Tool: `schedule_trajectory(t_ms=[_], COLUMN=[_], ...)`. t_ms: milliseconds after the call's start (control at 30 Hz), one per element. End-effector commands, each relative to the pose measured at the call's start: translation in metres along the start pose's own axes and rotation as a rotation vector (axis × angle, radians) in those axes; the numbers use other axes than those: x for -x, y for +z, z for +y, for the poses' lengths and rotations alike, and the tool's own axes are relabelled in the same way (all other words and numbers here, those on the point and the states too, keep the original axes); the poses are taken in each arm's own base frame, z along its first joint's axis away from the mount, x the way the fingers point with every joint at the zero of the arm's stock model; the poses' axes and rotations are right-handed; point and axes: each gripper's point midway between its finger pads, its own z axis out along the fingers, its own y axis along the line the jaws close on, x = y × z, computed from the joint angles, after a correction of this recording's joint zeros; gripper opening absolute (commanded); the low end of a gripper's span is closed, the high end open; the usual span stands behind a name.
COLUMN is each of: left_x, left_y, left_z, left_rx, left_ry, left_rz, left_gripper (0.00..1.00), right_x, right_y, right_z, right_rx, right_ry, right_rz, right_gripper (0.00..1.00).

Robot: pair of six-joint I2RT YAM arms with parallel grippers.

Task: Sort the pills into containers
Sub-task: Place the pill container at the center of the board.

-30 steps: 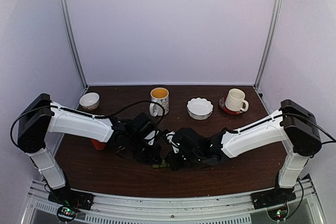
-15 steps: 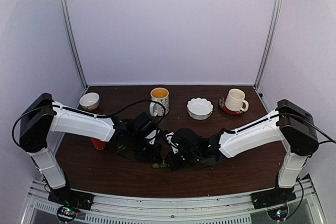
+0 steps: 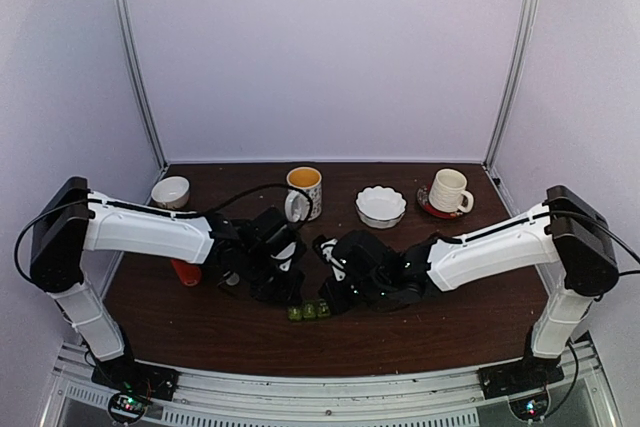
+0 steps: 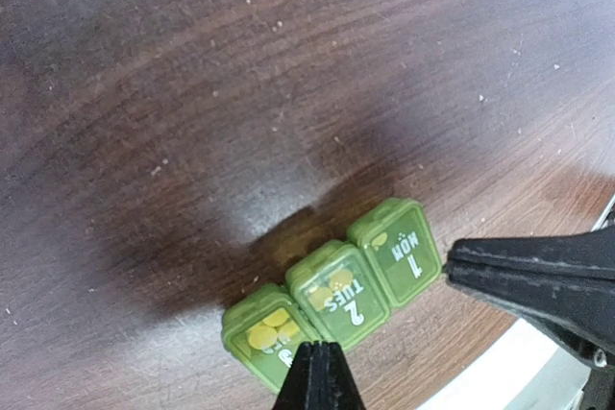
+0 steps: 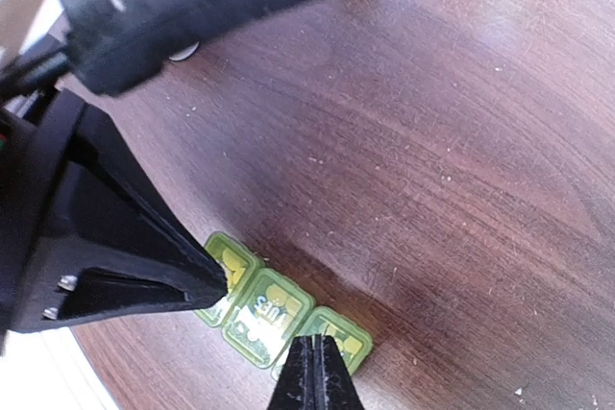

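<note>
1. Left pincer (image 4: 381,306) wide, empty; right pincer (image 5: 269,309) wide, empty too.
2. Pill box (image 3: 309,311) on counter (image 3: 450,327), lower centre, by both pincers; lids (image 4: 408,256) look shut, yellow pills (image 4: 264,333) inside.
3. Likely final step: press lids squarely, don't shove box.

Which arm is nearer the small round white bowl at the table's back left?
Left. The left arm's white link passes close by the small white bowl; the right arm reaches in from the opposite side.
</note>
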Motion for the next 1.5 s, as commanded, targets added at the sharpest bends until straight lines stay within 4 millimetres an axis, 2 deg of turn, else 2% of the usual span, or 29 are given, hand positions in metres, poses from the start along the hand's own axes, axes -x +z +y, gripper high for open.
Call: schedule_trajectory(t_ms=[0,133,300,533,700,767,900,1067,1233,1467], left_x=[0.003,-0.008,-0.011,-0.002,0.011,0.007,-0.011,-0.038,-0.057,-0.053], left_y=[0.001,0.018,0.026,0.017,-0.009,-0.015,-0.017,-0.011,0.002,0.020], left_z=[0.005,0.007,0.008,0.003,-0.012,-0.017,-0.023,-0.027,-0.030,-0.017], left_rx=[0.006,-0.025,-0.028,-0.012,-0.036,-0.064,-0.106,-0.118,-0.150,-0.091], left_ry=[0.005,-0.009,-0.010,0.026,0.065,0.070,0.080,0.077,0.052,0.047], left_rz=[-0.007,0.033,0.050,0.039,-0.005,0.005,0.058,0.126,0.160,0.146], left_gripper=[0.00,0.00,0.00,0.00,0.00,0.00,0.00,0.00,0.00,0.00], right_x=[-0.016,-0.031,-0.024,-0.004,0.004,0.007,0.013,0.021,0.016,-0.005], right_y=[0.010,0.020,0.015,-0.002,-0.005,-0.003,0.005,0.016,0.028,0.038], right_z=[-0.007,-0.010,-0.010,-0.014,-0.028,-0.033,-0.027,-0.016,-0.009,-0.009], right_rx=[-0.013,-0.007,-0.020,-0.053,-0.085,-0.082,-0.019,0.040,0.081,0.106], right_ry=[0.012,0.029,0.015,-0.009,-0.009,-0.005,0.004,-0.001,-0.002,0.008], right_rz=[0.041,0.080,0.064,0.008,-0.009,-0.005,0.009,0.030,0.074,0.138], right_gripper=[0.00,0.00,0.00,0.00,0.00,0.00,0.00,0.00,0.00,0.00])
